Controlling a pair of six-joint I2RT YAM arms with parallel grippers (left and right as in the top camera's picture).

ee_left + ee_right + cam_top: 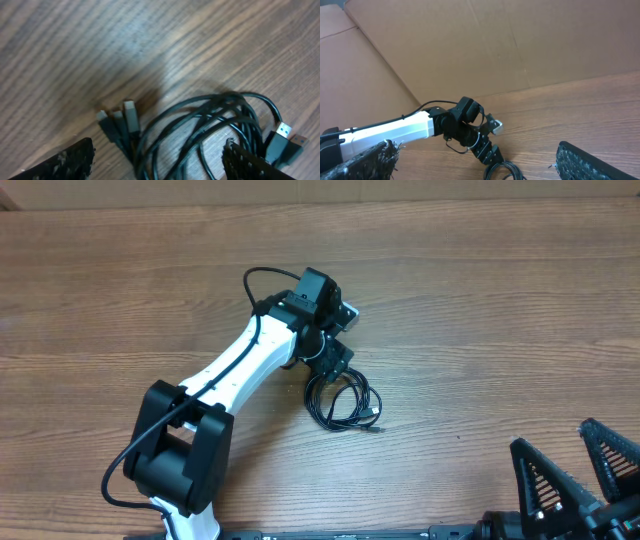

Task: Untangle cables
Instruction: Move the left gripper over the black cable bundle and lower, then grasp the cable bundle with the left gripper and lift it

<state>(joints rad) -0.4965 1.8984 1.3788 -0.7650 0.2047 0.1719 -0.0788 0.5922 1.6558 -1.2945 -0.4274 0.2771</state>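
Note:
The cables (345,402) lie as a small coil of thin black cords on the wooden table, just right of centre. In the left wrist view the coil (210,127) shows three small plugs (120,122) at its left and a silvery USB plug (282,132) at its right. My left gripper (335,370) is low over the coil's upper edge. It is open, and its fingers (157,152) straddle the cords without closing on them. My right gripper (550,438) is open and empty at the table's front right, far from the coil. The right wrist view shows its fingers (477,147) spread wide.
The left arm (240,365), white with a thick black cable of its own, reaches from the front left to the table's centre. A brown cardboard wall (495,45) stands behind the table. The wooden table (500,300) stretches around the coil.

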